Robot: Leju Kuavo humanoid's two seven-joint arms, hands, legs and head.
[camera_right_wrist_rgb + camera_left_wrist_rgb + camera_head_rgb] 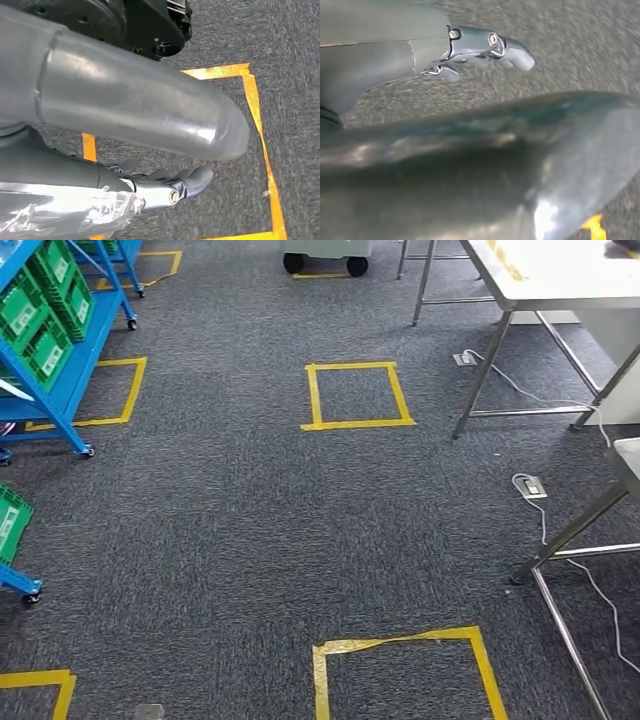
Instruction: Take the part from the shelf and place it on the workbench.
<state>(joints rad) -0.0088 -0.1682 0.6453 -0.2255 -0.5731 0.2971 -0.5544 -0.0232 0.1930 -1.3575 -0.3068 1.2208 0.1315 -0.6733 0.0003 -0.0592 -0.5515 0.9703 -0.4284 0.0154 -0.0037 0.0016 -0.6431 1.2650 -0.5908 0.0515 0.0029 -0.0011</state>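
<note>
The blue shelf (69, 375) with green bins (47, 352) stands at the far left of the head view. The white workbench (562, 278) is at the top right. I cannot make out the part in the bins from here. My left hand (486, 47) hangs over grey carpet with its fingers stretched out, and nothing lies between them and the thumb. My right hand (170, 187) also hangs over the carpet with straight fingers and a bare gap under the thumb. A shiny crinkled surface (83, 212) runs along its side; I cannot tell what it is.
Yellow tape squares (356, 395) mark the carpet ahead and near my feet (407, 670). Metal legs (483, 370) carry the workbench, and a second table's legs (573, 530) stand at the right. Floor sockets with white cables (532, 486) lie between them. A wheeled cart (324, 258) is at the back.
</note>
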